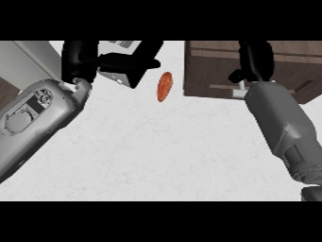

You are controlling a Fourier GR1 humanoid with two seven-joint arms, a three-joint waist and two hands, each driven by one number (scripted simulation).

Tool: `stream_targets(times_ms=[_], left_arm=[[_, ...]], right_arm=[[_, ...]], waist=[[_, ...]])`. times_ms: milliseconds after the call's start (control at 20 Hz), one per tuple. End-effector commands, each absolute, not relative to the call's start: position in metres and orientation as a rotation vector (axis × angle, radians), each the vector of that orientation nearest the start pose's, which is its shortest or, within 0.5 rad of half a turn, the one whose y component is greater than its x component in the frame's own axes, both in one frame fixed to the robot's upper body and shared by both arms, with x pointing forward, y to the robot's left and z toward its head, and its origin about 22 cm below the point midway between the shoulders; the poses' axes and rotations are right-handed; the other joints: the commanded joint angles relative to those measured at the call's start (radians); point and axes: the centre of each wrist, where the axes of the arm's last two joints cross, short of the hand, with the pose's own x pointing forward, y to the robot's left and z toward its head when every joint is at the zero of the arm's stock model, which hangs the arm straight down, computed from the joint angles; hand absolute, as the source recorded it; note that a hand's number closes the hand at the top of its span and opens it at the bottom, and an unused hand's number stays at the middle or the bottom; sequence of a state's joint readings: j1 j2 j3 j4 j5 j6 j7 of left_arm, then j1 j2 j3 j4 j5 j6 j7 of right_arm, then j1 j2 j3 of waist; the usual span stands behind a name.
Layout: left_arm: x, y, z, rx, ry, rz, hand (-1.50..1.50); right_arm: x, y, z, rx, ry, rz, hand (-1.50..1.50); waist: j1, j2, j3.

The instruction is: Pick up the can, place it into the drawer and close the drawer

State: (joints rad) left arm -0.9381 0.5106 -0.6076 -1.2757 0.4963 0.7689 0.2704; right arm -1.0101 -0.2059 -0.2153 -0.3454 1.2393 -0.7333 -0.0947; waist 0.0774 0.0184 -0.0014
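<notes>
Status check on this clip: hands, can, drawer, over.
Left hand curled on white-grey object, likely the can. Right hand up at drawer front. Orange item lies between.

Dark matt wood-grain drawer [212, 71], white faintly mottled counter [163, 151], forearms perhaps smooth grey metal.

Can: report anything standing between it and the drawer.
The grey can sits in the left hand at the view's upper left. One thing stands in the gap: a small orange object on the counter, just left of the wooden drawer. The right hand is at the drawer's front.
</notes>
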Motion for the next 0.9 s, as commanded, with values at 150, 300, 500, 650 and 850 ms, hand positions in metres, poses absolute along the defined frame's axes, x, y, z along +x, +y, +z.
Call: stream_targets(times_ms=[150,300,500,650,850], left_arm=[[0.364,0.148,0.166,0.248,-1.741,-0.09,-1.5],[0.355,0.151,0.166,0.21,-1.717,-0.108,-1.5],[0.355,0.162,0.16,0.246,-1.733,-0.09,-1.5],[0.354,0.166,0.159,0.231,-1.741,-0.095,-1.5],[0.348,0.17,0.158,0.233,-1.722,-0.078,-1.5]], right_arm=[[0.46,-0.197,0.088,-1.384,-1.693,0.78,-1.5],[0.456,-0.205,0.075,-1.348,-1.676,0.825,-1.5],[0.462,-0.188,0.092,-1.243,-1.785,0.696,-1.5],[0.466,-0.177,0.104,-1.12,-1.854,0.597,-1.5],[0.462,-0.182,0.091,-1.012,-1.877,0.481,-1.5]], waist=[[0.021,0.017,0.004],[0.027,0.016,0.004],[0.025,0.013,0.005],[0.025,0.015,0.006],[0.023,0.007,0.007]])
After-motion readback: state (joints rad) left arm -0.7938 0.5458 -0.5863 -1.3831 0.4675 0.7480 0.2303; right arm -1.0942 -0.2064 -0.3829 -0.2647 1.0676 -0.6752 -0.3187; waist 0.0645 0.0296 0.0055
